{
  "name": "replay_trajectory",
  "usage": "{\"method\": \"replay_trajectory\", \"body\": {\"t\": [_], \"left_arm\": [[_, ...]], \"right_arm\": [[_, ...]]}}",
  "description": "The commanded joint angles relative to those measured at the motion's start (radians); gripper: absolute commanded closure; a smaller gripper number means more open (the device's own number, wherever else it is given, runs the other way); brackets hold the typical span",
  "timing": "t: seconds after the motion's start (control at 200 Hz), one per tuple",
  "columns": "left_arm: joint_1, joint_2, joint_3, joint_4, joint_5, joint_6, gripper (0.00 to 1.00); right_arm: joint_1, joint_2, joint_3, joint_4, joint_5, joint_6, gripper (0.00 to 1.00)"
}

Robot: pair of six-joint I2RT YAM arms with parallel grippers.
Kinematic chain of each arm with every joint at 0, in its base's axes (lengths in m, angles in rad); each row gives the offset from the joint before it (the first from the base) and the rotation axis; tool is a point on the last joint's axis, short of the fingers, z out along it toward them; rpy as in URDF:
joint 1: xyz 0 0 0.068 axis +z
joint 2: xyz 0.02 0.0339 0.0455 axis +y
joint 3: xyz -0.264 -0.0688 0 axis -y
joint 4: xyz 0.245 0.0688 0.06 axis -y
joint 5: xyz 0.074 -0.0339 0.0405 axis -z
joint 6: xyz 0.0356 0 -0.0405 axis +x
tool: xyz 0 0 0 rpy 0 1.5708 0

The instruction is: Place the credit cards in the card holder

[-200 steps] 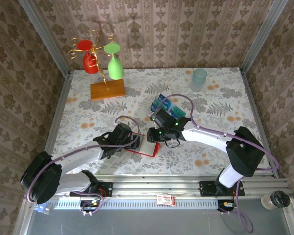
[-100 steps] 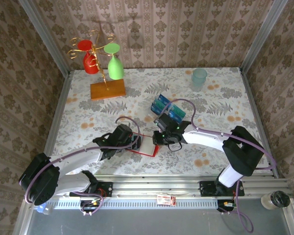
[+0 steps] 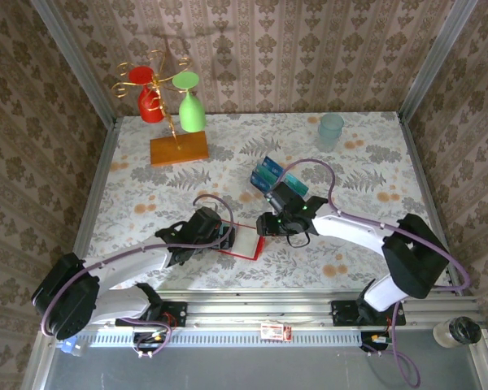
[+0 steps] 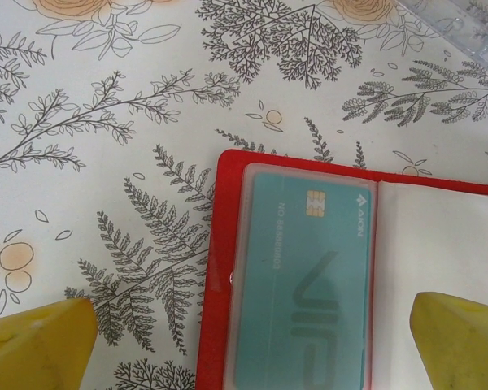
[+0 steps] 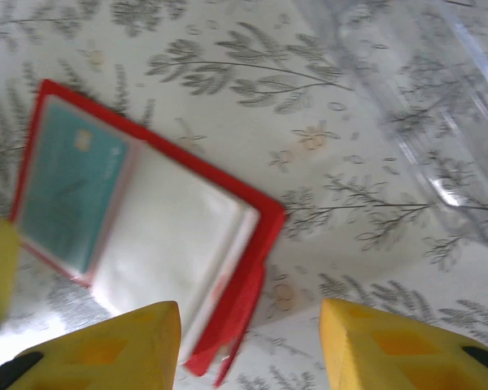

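Red card holder (image 3: 246, 244) lies open and flat on the flowery table (image 3: 146, 195), close to the near edge and about halfway along it. A teal credit card (image 4: 301, 284) sits inside its left clear pocket. The right pocket looks white. The left gripper (image 3: 220, 236) hangs right over the left half of the card holder. Its yellow fingers (image 4: 37, 345) are spread very wide, one on each side of the card, and they grip nothing. The right gripper (image 5: 248, 345) hangs over the right edge of the card holder. Its fingers (image 5: 398, 341) are apart too, and they hold nothing. More blue cards (image 3: 267, 171) stand in a clear rack (image 5: 423, 122) just behind the right gripper, nearer the middle of the table.
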Motion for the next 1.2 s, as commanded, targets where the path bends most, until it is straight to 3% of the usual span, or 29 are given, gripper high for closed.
{"method": "replay_trajectory", "body": {"t": [0.0,0.095,0.195,0.37,0.48,0.96,1.195], "left_arm": [[-0.005,0.008,0.014,-0.006,-0.014,-0.017,0.00],[-0.005,0.013,0.018,-0.007,-0.017,-0.015,0.00],[-0.006,0.014,0.026,-0.018,-0.018,-0.010,0.00],[-0.006,0.002,0.024,-0.025,-0.020,-0.010,0.00],[-0.005,0.000,0.023,-0.025,-0.019,-0.009,0.00],[0.011,0.028,0.034,0.001,0.011,-0.011,0.00],[0.064,0.060,0.005,0.142,0.143,-0.012,0.00]], "right_arm": [[0.030,0.001,-0.036,0.038,-0.024,0.052,0.48],[0.047,0.049,-0.043,0.065,-0.030,0.067,0.48],[0.053,0.092,-0.043,0.085,-0.036,0.069,0.54],[0.044,0.108,-0.013,0.029,0.004,0.012,0.90],[0.024,0.107,-0.001,0.002,0.005,-0.029,1.00],[-0.029,0.124,0.015,-0.005,-0.035,-0.117,1.00],[-0.029,0.118,-0.027,0.043,-0.053,-0.092,1.00]]}}
